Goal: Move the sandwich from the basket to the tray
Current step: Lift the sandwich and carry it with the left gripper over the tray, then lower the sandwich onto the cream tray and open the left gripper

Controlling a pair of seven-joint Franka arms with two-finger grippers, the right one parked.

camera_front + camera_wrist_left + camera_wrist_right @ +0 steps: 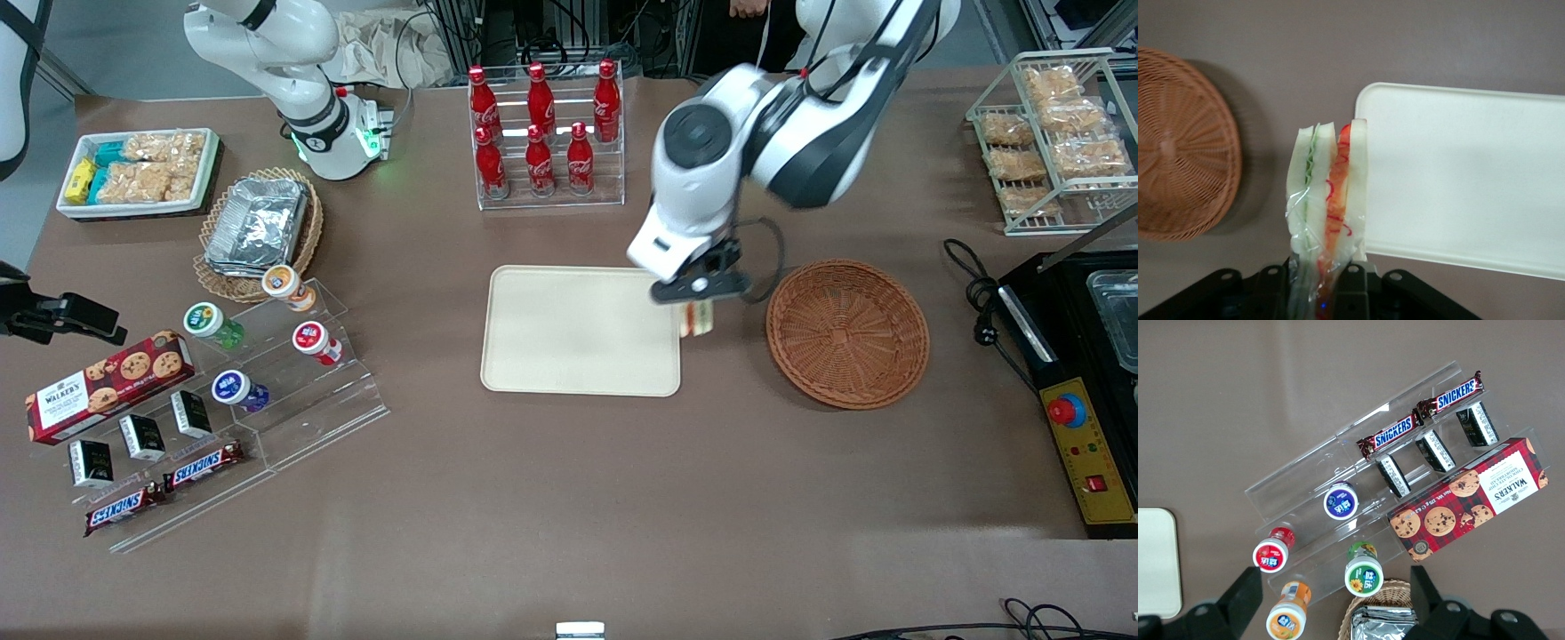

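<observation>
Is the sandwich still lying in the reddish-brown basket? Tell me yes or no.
No: the gripper holds the sandwich in the air between the basket and the tray.

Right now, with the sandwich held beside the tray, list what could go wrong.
1. The gripper holds the sandwich by one end only; the wrapped wedge could slip or sag out of the jaws.
2. It hangs over the tray edge, between tray and basket; released now, it might land half on the rim or on the table.

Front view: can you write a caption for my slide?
End effector holds the sandwich between basket and tray.
</observation>
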